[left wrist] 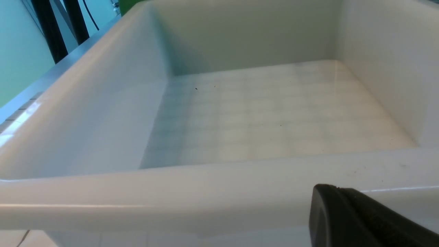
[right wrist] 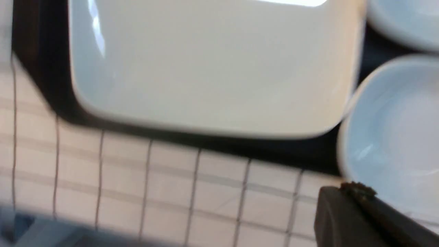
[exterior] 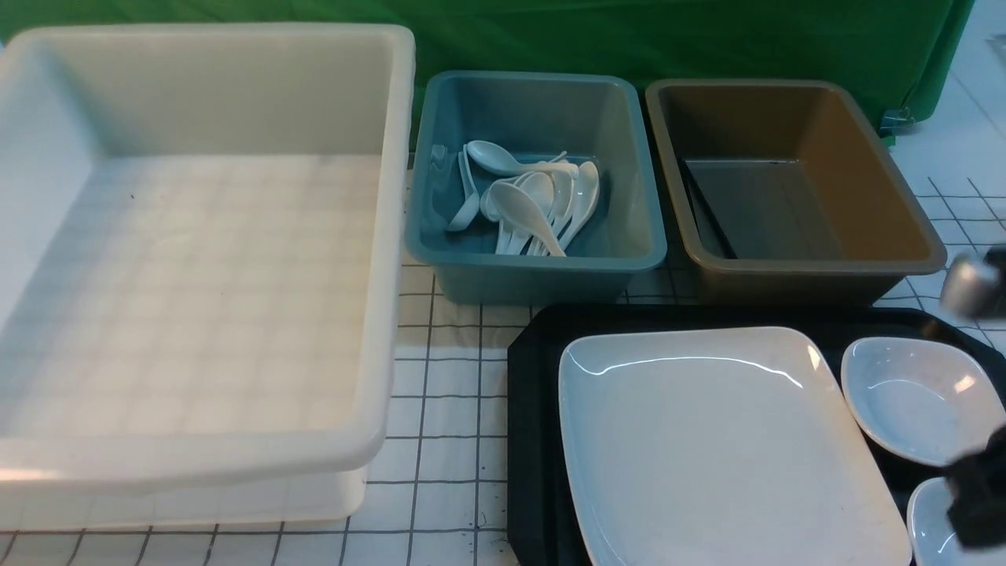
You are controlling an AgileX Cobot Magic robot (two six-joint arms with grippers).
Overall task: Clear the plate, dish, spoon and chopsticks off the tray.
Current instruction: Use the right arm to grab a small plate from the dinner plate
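Observation:
The black tray (exterior: 534, 409) lies at the front right and carries the large white plate (exterior: 723, 448). A small white dish (exterior: 916, 397) and a second one (exterior: 931, 523) sit to the right of the plate. Several white spoons (exterior: 526, 204) lie in the blue bin, and thin black chopsticks (exterior: 711, 224) lie along the brown bin's inner left side. My right gripper (exterior: 974, 491) is blurred over the near dish. In the right wrist view it (right wrist: 343, 190) is shut and empty beside that dish (right wrist: 394, 137), near the plate (right wrist: 212, 68). My left gripper (left wrist: 337, 192) is shut and empty in front of the white bin's near rim.
A large empty white bin (exterior: 196, 464) fills the left. The blue bin (exterior: 534, 267) and the brown bin (exterior: 809, 275) stand behind the tray. A green cloth hangs at the back. The table has a white gridded cover (exterior: 448, 409).

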